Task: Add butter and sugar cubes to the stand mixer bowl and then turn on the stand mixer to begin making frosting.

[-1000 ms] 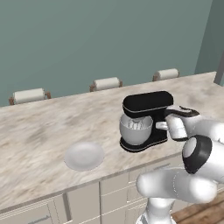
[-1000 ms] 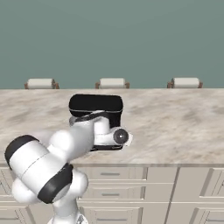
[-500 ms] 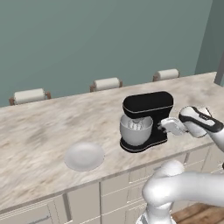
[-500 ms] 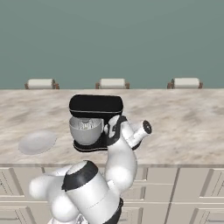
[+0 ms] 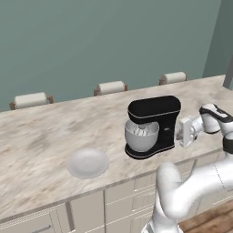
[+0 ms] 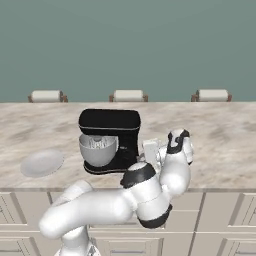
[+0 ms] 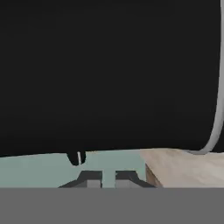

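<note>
The glossy black stand mixer (image 5: 154,109) (image 6: 110,122) stands on the marble counter, with the silver stand mixer bowl (image 5: 142,139) (image 6: 97,150) under its head and a whisk inside. My gripper (image 5: 178,132) (image 6: 143,150) is right against the right side of the mixer's column. In the hand view the black mixer body (image 7: 109,65) looms close, and a small dark lever (image 7: 76,157) pokes out below it. My gripper (image 7: 108,180) has its fingertips nearly together with nothing between them. The butter and the sugar cubes are out of view.
A round white plate (image 5: 88,163) (image 6: 41,163) lies bare on the counter left of the mixer. Several stool backs (image 5: 111,86) line the counter's far edge. White drawer fronts (image 5: 86,209) run below the near edge, and my arm's elbow (image 6: 150,195) hangs in front of them.
My arm has swung round from in front of the mixer to its right side. The hand has drawn in against the column, and the fingers now stand close together.
</note>
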